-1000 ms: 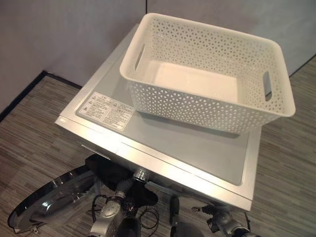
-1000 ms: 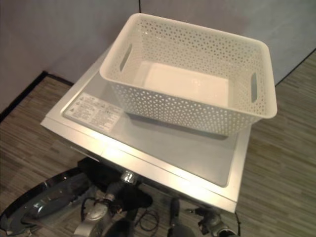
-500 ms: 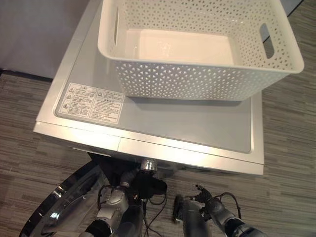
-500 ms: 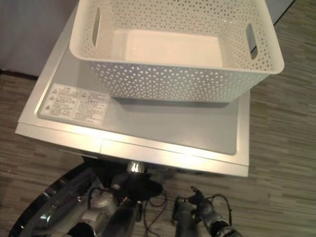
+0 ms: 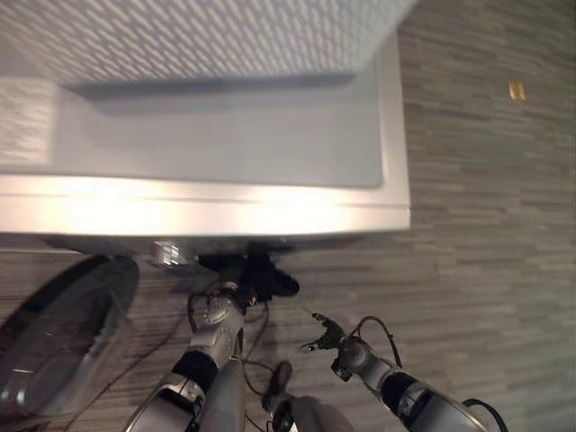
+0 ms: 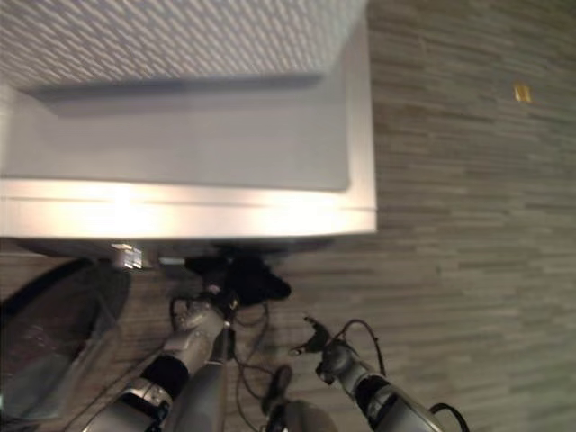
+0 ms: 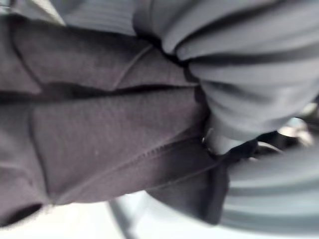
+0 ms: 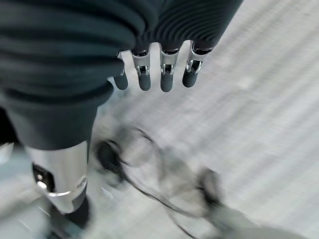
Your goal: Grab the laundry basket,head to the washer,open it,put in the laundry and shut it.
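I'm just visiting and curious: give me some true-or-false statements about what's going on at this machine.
1. The white basket sits on top of the washer. True.
2. The washer's door is shut. False: it stands swung open.
3. The right hand holds a dark garment. False: its fingers are straight and empty, above the floor.
4. Dark laundry hangs at the washer's front, by the left hand. True.

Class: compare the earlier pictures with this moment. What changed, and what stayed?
Mostly the camera tipped down. The right hand came up beside the left hand, which holds dark laundry at the washer front. The basket stays on top, the door open.
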### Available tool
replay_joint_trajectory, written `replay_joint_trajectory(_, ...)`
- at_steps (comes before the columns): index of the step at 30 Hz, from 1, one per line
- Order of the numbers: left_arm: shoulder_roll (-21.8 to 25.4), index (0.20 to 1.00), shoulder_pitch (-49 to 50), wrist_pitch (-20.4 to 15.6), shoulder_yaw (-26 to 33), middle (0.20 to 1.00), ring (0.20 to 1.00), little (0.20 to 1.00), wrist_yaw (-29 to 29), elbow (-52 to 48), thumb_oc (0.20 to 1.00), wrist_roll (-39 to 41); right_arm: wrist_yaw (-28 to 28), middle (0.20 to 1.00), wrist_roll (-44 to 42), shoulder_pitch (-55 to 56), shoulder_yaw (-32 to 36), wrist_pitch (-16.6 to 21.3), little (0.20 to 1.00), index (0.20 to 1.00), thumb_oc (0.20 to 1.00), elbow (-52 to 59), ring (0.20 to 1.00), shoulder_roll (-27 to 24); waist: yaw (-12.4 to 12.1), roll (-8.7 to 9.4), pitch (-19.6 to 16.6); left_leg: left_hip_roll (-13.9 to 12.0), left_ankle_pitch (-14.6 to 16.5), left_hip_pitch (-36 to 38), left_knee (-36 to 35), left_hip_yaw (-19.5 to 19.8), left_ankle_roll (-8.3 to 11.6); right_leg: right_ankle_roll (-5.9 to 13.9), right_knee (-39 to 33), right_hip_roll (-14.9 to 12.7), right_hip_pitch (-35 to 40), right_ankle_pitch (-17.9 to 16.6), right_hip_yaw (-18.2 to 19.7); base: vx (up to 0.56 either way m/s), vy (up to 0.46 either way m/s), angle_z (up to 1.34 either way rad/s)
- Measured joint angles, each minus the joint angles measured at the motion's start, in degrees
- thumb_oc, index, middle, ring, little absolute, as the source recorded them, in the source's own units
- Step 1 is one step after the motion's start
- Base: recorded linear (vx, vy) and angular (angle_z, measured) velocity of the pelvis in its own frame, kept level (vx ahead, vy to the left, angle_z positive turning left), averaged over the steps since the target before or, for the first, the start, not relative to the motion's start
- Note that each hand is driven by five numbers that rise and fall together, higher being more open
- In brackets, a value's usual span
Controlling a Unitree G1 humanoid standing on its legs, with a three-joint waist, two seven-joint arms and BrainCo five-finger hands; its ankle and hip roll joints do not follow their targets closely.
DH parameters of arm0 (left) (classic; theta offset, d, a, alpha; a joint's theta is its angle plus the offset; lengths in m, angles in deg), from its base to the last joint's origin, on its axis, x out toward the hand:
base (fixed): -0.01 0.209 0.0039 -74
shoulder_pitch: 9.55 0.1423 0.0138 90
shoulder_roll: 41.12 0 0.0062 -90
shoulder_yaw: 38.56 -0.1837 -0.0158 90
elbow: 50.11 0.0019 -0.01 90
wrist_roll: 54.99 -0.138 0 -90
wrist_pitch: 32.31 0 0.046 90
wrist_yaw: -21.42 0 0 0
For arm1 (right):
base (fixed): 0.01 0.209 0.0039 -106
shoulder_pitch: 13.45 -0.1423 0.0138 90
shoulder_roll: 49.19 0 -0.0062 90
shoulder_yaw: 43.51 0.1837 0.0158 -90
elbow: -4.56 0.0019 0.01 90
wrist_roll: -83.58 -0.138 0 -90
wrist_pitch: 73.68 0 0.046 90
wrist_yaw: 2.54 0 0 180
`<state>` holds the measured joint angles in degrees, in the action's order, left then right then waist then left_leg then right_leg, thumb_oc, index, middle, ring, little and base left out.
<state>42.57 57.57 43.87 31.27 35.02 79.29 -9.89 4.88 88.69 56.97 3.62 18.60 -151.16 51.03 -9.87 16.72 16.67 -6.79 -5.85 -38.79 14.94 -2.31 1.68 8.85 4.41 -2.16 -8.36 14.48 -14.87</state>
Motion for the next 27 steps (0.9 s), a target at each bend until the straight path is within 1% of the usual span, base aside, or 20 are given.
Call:
replay_joint_trajectory(1, -0.08, 0.2, -0.18, -0.08, -1.41, 0.2, 0.2, 0.2, 0.56, -0.12, 0.2, -0.01, -0.07, 1.0, 0.25, 0.78, 0.15, -0.61, 1.0, 1.0, 1.0, -1.54, 1.0, -0.05, 0.0, 0.21, 0.12, -0.1, -0.33, -0.46, -1.4, 0.37, 0.46, -0.69, 1.2, 0.37, -1.14, 0.39, -0.64, -0.07, -0.157, 0.19)
replay_joint_trajectory(2, -0.3, 0.2, 0.13, -0.09, -1.39, 0.2, 0.2, 0.2, 1.24, -0.09, 0.2, 0.01, -0.13, 1.0, 0.26, 2.05, 0.38, -0.87, 1.0, 1.0, 1.0, -3.08, 1.0, 0.14, 0.14, 0.73, 0.33, -0.26, -0.7, -0.49, -2.01, 0.52, 0.58, -0.8, 1.34, 0.44, -1.42, 0.45, -0.98, -0.07, -0.156, 0.19)
replay_joint_trajectory(5, -0.64, 0.2, 0.08, -0.3, -1.2, 0.2, 0.2, 0.2, 1.7, -0.07, 0.2, 0.03, -0.11, 1.0, 0.22, 2.97, 0.65, -0.85, 1.0, 1.0, 1.0, -4.07, 1.0, 0.08, 1.21, 1.17, 0.78, 0.57, -0.7, -0.63, -2.03, 1.73, 0.57, -0.86, 0.43, 0.23, -0.58, 0.39, -1.7, -0.07, -0.076, 0.2)
replay_joint_trajectory(9, -0.57, 0.2, -1.48, -0.75, 1.04, 0.2, 0.2, 0.2, 2.94, -0.06, 0.2, 0.04, -0.06, 1.0, 0.04, 2.84, 0.93, 0.2, 1.0, 1.0, 1.0, -2.91, 1.0, 0.21, 1.36, 1.91, 1.62, 0.27, -0.7, -0.64, -1.64, 2.06, 0.56, -1.58, 0.55, 0.62, -0.41, -0.06, -1.73, -0.05, -0.098, 0.04)
replay_joint_trajectory(10, -0.21, 0.2, -2.18, -1.03, 2.04, 0.2, 0.2, 0.2, 3.82, -0.12, 0.2, 0.04, -0.02, 1.0, -0.01, 2.76, 0.9, 0.46, 1.0, 1.0, 1.0, -2.1, 1.0, 0.32, 1.37, 2.38, 2.29, -0.11, -0.69, -0.87, -0.27, 2.79, 0.56, -2.38, 0.33, 1.31, 0.17, -0.58, -1.67, -0.04, -0.093, -0.03)
replay_joint_trajectory(11, 0.38, 0.2, -2.1, -1.05, 2.34, 0.2, 0.2, 0.2, 4.2, -0.92, 0.2, 0.03, 0.02, 1.0, -0.04, 2.76, 0.82, 0.64, 1.0, 1.0, 1.0, -1.47, 1.0, 0.3, 1.31, 2.41, 2.41, -0.34, -0.67, -1.51, 0.64, 3.4, 0.58, -2.8, 0.95, 2.24, -0.12, -0.84, -1.73, -0.03, -0.1, -0.05)
replay_joint_trajectory(12, 1.53, 0.2, -1.21, -1.19, 3.07, 0.2, 0.2, 0.2, 4.76, -4.22, 0.2, -0.01, 0.09, 1.0, -0.22, 2.73, 0.77, 1.13, 1.0, 1.0, 1.0, -0.16, 1.0, 0.23, 1.21, 2.52, 3.3, -1.27, -0.67, -2.34, 1.92, 3.77, 0.57, -2.91, 2.4, 3.14, -0.84, -0.91, -2.22, -0.02, -0.062, 0.14)
replay_joint_trajectory(13, 1.84, 0.2, -0.94, -2.6, 3.42, 0.2, 0.2, 0.2, 5.52, -5.6, 0.2, 0.0, 0.07, 1.0, -0.37, 2.7, 0.76, 1.48, 1.0, 1.0, 1.0, 0.12, 1.0, 0.29, 1.03, 2.46, 4.16, -1.65, -0.67, -3.32, 2.26, 5.48, 0.57, -3.18, 2.66, 4.14, -1.01, -0.81, -3.22, -0.02, -0.079, 0.26)
replay_joint_trajectory(14, 2.02, 0.2, -0.67, -2.73, 3.8, 0.2, 0.2, 0.2, 6.0, -6.99, 0.2, -0.01, 0.1, 1.0, -0.42, 2.51, 1.03, 1.51, 1.0, 1.0, 1.0, 0.18, 1.0, 0.34, 0.94, 2.24, 4.67, -1.78, -0.67, -3.86, 2.22, 6.49, 0.58, -3.88, 3.89, 4.63, -1.74, -0.36, -3.12, 0.0, -0.071, 0.38)
replay_joint_trajectory(15, 2.03, 0.2, 0.07, -2.84, 5.37, 0.2, 0.2, 0.2, 6.45, -9.13, 0.2, -0.09, 0.26, 1.0, -0.96, 1.99, 1.17, 1.57, 1.0, 1.0, 1.0, 0.35, 1.0, 0.26, 0.92, 1.61, 5.72, -2.04, -0.67, -4.39, 2.59, 6.89, 0.58, -4.87, 6.15, 5.04, -2.79, 0.2, -3.6, 0.01, -0.059, 0.25)
replay_joint_trajectory(16, 2.03, 0.2, 0.31, -3.31, 5.91, 0.2, 0.2, 0.2, 6.64, -9.66, 0.2, -0.13, 0.3, 1.0, -1.52, 1.6, 1.15, 1.6, 1.0, 1.0, 1.0, 0.3, 1.0, 0.31, 0.81, 1.48, 6.24, -2.42, -0.67, -4.53, 2.51, 7.35, 0.58, -5.2, 7.2, 5.21, -3.32, 0.42, -4.08, 0.02, -0.035, 0.16)
replay_joint_trajectory(17, 2.29, 0.2, 0.45, -3.68, 6.79, 0.2, 0.2, 0.2, 7.13, -9.62, 0.2, -0.13, 0.3, 1.0, -1.69, 1.25, 1.12, 1.64, 1.0, 1.0, 1.0, 0.3, 1.0, 0.5, 0.65, 1.47, 6.33, -2.53, -0.67, -4.91, 2.58, 7.94, 0.58, -5.46, 7.93, 5.38, -3.85, 0.58, -4.65, 0.01, -0.038, 0.09)
replay_joint_trajectory(18, 2.53, 0.2, 0.52, -3.78, 8.93, 0.2, 0.2, 0.2, 8.15, -9.5, 0.2, -0.12, 0.39, 1.0, -2.1, 1.0, 1.1, 1.88, 1.0, 1.0, 1.0, 0.45, 1.0, 0.63, 0.59, 1.47, 6.42, -2.83, -0.68, -5.23, 2.67, 8.26, 0.58, -5.46, 8.72, 5.8, -4.27, 0.58, -4.76, 0.02, -0.067, 0.05)
replay_joint_trajectory(20, 3.03, 0.2, 0.06, -4.16, 11.42, 0.2, 0.2, 0.2, 9.08, -9.37, 0.2, -0.18, 0.83, 1.0, -2.09, 0.76, 1.02, 2.02, 1.0, 1.0, 1.0, 0.6, 1.0, 0.61, 0.56, 1.26, 6.62, -3.55, -0.69, -5.18, 2.86, 9.08, 0.58, -5.47, 11.76, 6.17, -5.34, 0.59, -4.96, 0.01, -0.068, 0.03)
replay_joint_trajectory(21, 3.56, 0.2, -1.67, -4.75, 14.88, 0.2, 0.2, 0.2, 10.29, -8.12, 0.2, -0.48, 1.07, 1.0, -2.06, 0.78, 0.72, 2.36, 1.0, 1.0, 1.0, 1.43, 1.0, 0.25, 0.54, 0.64, 7.12, -4.97, -0.71, -4.29, 2.69, 9.8, 0.56, -6.08, 18.33, 6.18, -8.09, 3.11, -5.66, 0.0, -0.053, 0.01)
replay_joint_trajectory(22, 3.84, 0.2, -2.81, -4.97, 17.11, 0.2, 0.2, 0.2, 11.13, -6.97, 0.2, -0.5, 1.07, 1.0, -2.04, 1.01, 0.02, 2.66, 1.0, 1.0, 1.0, 2.14, 1.0, -0.35, 0.64, 0.66, 7.14, -5.26, -0.72, -4.03, 2.67, 9.54, 0.58, -7.27, 18.0, 5.76, -9.15, 5.07, -5.93, -0.01, -0.068, 0.01)
replay_joint_trajectory(23, 4.34, 0.2, -4.12, -5.24, 17.83, 0.2, 0.2, 0.2, 11.83, -6.75, 0.2, -0.5, 1.07, 1.0, -2.04, 1.16, 0.02, 2.67, 1.0, 1.0, 1.0, 2.64, 1.0, -0.88, 0.47, 0.91, 7.11, -5.03, -0.73, -4.1, 3.02, 9.25, 0.67, -7.72, 14.82, 4.77, -9.94, 4.6, -5.89, -0.01, -0.05, 0.01)
replay_joint_trajectory(24, 6.53, 0.2, -5.41, -5.36, 18.4, 0.2, 0.2, 0.2, 12.62, -7.42, 0.2, -1.09, 1.04, 1.0, -1.95, 0.82, 0.07, 2.66, 1.0, 1.0, 1.0, 2.82, 1.0, -1.11, 0.31, 0.75, 7.42, -5.24, -1.29, -4.24, 3.66, 9.73, 1.68, -8.92, 14.69, 5.5, -9.41, 4.42, -6.02, -0.01, -0.045, -0.17)
replay_joint_trajectory(26, 10.8, 0.2, -5.03, -5.66, 20.18, 0.2, 0.2, 0.2, 13.54, -8.54, 0.2, -2.96, 0.98, 1.0, -1.48, 2.4, 0.01, 3.02, 1.0, 1.0, 1.0, 4.83, 1.0, -1.16, -0.06, 1.16, 7.31, -7.08, -2.33, -3.95, 5.25, 9.93, 3.11, -8.97, 14.66, 7.37, -8.18, 4.02, -5.97, -0.02, -0.021, -0.19)
replay_joint_trajectory(27, 11.48, 0.2, -4.95, -5.76, 20.97, 0.2, 0.2, 0.2, 14.09, -8.84, 0.2, -3.07, 0.85, 1.0, -1.32, 3.18, 0.05, 3.01, 1.0, 1.0, 1.0, 4.86, 1.0, -1.31, -0.26, 1.16, 7.31, -7.38, -2.87, -3.31, 4.93, 10.14, 3.86, -9.05, 14.84, 7.62, -7.6, 4.07, -6.17, -0.03, -0.023, 0.01)
